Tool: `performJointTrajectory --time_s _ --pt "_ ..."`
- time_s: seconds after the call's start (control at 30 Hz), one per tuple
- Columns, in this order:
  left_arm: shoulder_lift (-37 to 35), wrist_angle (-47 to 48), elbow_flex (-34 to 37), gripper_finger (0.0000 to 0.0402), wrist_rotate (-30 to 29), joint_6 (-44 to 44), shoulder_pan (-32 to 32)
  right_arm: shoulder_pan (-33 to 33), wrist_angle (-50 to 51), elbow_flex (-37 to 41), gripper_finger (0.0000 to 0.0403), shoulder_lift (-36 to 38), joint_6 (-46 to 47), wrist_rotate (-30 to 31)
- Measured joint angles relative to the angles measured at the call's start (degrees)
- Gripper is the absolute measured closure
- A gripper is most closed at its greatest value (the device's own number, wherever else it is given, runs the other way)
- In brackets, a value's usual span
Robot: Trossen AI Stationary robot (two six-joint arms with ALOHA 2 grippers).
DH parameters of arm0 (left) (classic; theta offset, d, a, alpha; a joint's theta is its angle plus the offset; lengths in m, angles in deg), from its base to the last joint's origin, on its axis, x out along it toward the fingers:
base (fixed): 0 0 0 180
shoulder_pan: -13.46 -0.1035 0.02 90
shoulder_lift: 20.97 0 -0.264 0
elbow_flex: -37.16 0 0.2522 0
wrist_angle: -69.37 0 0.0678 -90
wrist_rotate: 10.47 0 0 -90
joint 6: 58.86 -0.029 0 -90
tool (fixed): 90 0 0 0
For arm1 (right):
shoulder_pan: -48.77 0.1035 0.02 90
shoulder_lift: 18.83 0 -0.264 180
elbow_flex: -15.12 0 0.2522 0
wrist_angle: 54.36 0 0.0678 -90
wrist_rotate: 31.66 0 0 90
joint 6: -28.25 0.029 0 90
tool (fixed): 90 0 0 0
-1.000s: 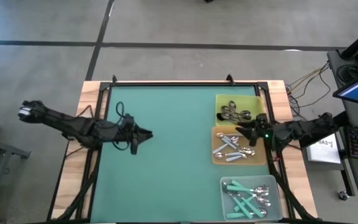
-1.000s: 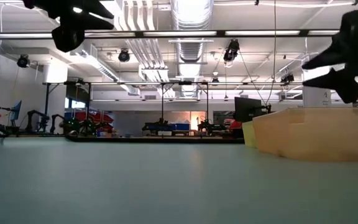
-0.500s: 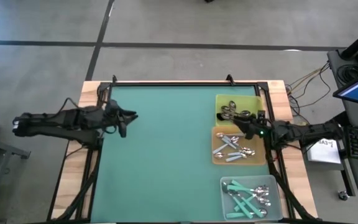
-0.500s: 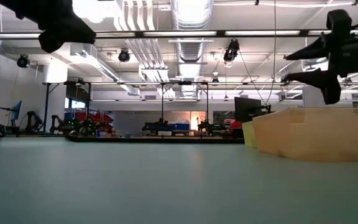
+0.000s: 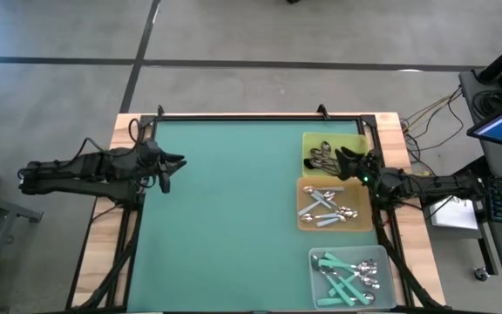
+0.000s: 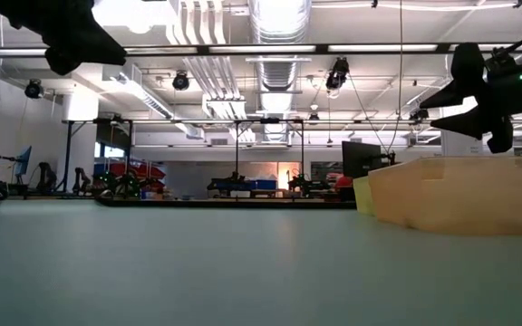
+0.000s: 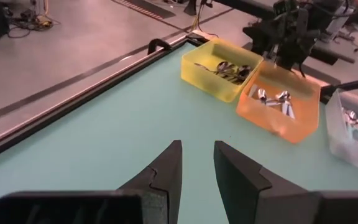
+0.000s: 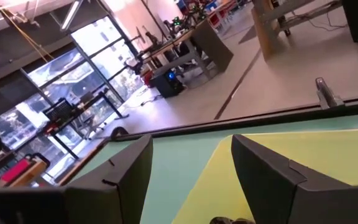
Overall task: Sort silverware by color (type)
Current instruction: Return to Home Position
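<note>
The spoons lie sorted in three trays along the table's right side. Dark-handled spoons (image 5: 324, 157) fill the yellow tray (image 5: 356, 139), light blue ones (image 5: 323, 206) the orange tray (image 5: 362, 222), and teal ones (image 5: 345, 276) the clear tray (image 5: 389, 292). My right gripper (image 5: 342, 158) hovers open above the yellow tray's near end and holds nothing; its fingers (image 8: 123, 171) stand wide apart. My left gripper (image 5: 174, 162) hangs open and empty over the table's left part, well above the mat (image 7: 197, 157).
The green mat (image 5: 234, 218) is bare between the arms. A black frame rail (image 5: 234, 116) runs along the far edge. In the low view the orange tray's wall (image 6: 460, 195) rises at the right, with the right gripper (image 6: 471, 91) above it. A laptop and keyboard sit beyond the right edge.
My left gripper has drawn back toward the table's left edge and a little toward the far edge. My right gripper has moved from above the orange tray toward the far edge, over the yellow tray. No spoon has moved.
</note>
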Motion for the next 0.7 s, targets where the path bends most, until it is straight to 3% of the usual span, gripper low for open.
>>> performJointTrajectory --time_s 0.17,0.47,0.7 --pt "1.2 -2.9 1.0 0.0326 0.0 -2.4 0.0 0.0 0.0 0.0 0.0193 0.0 0.4 -0.3" --pt "6.7 -32.7 14.8 0.0326 -0.1 -3.8 -1.1 0.0 0.0 0.0 0.0193 0.0 0.5 -0.4" --pt "9.2 -39.8 20.7 0.0326 0.2 -6.8 -7.6 0.0 0.0 0.0 0.0193 0.0 0.5 -0.5"
